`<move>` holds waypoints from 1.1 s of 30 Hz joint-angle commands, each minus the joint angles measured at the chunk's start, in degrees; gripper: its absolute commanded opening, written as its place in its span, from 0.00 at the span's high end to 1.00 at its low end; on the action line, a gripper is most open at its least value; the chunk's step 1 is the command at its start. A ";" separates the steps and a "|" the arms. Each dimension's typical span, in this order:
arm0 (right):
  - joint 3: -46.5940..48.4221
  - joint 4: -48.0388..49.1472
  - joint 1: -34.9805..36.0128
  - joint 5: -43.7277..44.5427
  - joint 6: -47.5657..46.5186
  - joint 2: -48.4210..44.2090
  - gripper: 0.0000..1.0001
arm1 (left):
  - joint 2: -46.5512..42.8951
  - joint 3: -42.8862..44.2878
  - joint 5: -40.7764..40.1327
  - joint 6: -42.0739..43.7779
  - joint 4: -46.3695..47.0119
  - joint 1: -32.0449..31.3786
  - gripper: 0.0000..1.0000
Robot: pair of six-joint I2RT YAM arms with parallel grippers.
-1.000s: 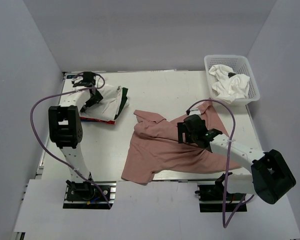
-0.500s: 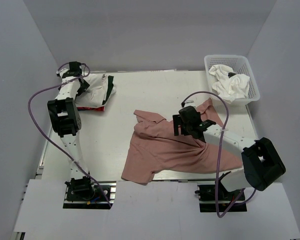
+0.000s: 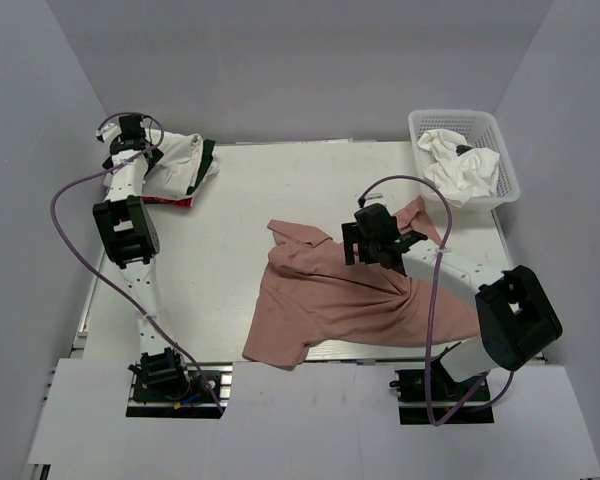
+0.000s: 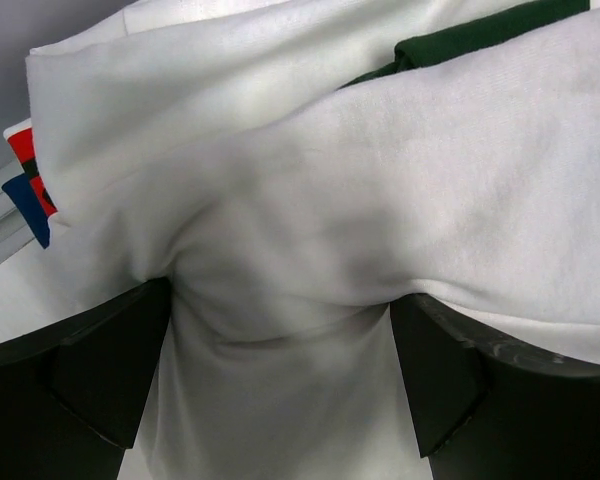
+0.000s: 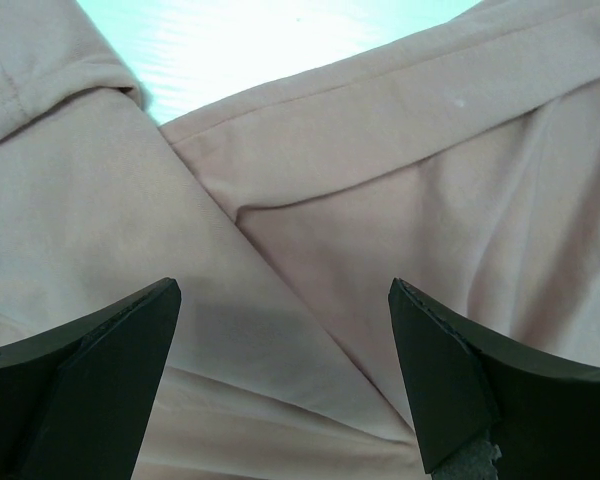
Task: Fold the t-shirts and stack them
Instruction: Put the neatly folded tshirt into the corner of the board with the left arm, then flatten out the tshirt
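Note:
A crumpled dusty pink t-shirt [image 3: 330,300] lies spread on the table's near middle. My right gripper [image 3: 355,248] hovers over its upper part, open; in the right wrist view its wide-apart fingers [image 5: 285,290] frame only creased pink cloth [image 5: 380,200]. At the back left corner sits a pile of t-shirts: a white one [image 3: 180,160] on top, dark green [image 3: 208,155] and red [image 3: 175,202] edges showing. My left gripper [image 3: 150,150] is on that pile, jaws wide, with a bunched fold of the white shirt [image 4: 380,180] filling the gap [image 4: 280,300]. Green [image 4: 490,25], red [image 4: 22,145] and blue [image 4: 35,200] edges peek out.
A white plastic basket [image 3: 420,120] at the back right holds crumpled white cloth [image 3: 460,165]. Bare white table [image 3: 280,180] lies between the pile and the pink shirt. Grey walls close in the back and both sides. Purple cables loop off both arms.
My left gripper has travelled toward the back left corner, and the shirt pile has slid along with it. My right gripper has shifted slightly back and left over the pink shirt.

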 commanded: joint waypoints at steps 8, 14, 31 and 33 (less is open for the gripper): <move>4.32 2.12 0.00 -5.20 -2.66 -1.06 0.10 | -9.55 -7.77 11.73 -2.05 1.56 -0.14 0.00; 1.69 4.57 -0.18 -7.30 -1.70 -6.76 0.10 | -23.69 -16.99 20.16 1.90 5.16 -1.19 0.00; -17.99 0.63 -5.71 -2.04 12.44 -23.82 0.10 | -67.65 -71.90 47.68 -3.90 34.07 -20.59 0.00; -19.75 -1.13 -7.47 -0.81 13.06 -25.57 0.10 | -68.18 -74.56 47.16 -4.60 34.08 -24.30 0.00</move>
